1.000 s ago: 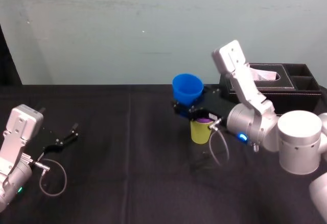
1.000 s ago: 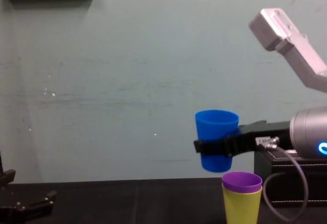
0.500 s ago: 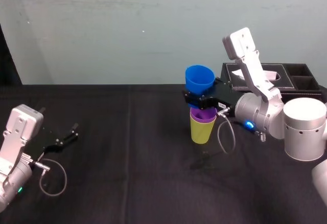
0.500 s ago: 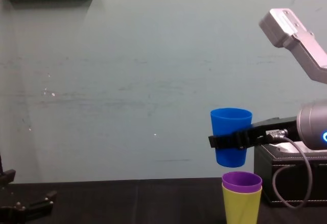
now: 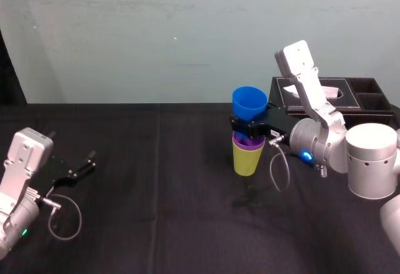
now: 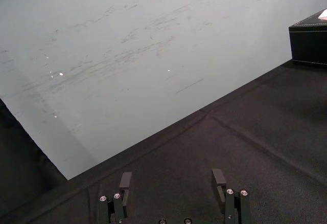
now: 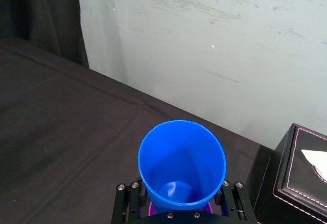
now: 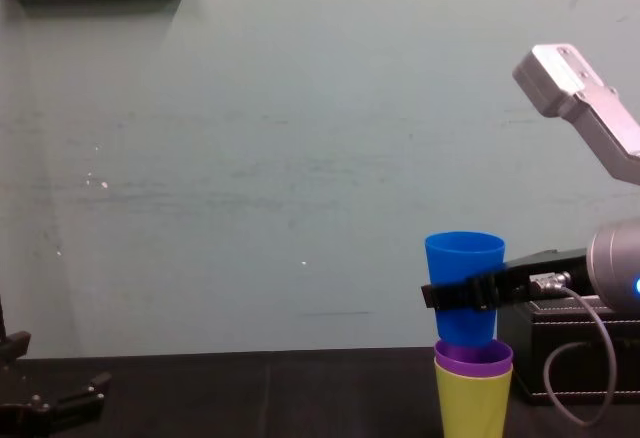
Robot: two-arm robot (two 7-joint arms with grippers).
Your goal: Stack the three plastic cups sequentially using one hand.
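Three upright cups, mouths up, shared one vertical axis on the table. The blue cup, clamped in the right gripper, sat base-first at the rim of the purple cup, nested in the yellow-green cup. The left gripper lay parked, fingers apart.

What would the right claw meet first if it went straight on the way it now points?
The right claw is shut on the blue cup. Beyond the cup the way looks free, over black table to the wall, though depth is unclear. The left claw sits parked.
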